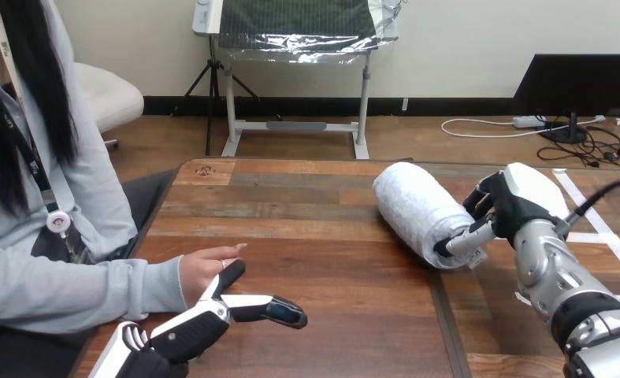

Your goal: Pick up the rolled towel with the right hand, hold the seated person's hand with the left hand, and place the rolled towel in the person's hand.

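Head view shows you the right hand curled round the rolled towel at the table's right, your left hand open, fingers straight, just beside the person's hand near left.

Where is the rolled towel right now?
In the head view, the rolled towel is at the right part of the wooden table, its near end gripped by the robot's right hand.

- I count one rolled towel.
- I see two robot hands: the left hand and the right hand.
- I count one person's hand.
- I see one table.
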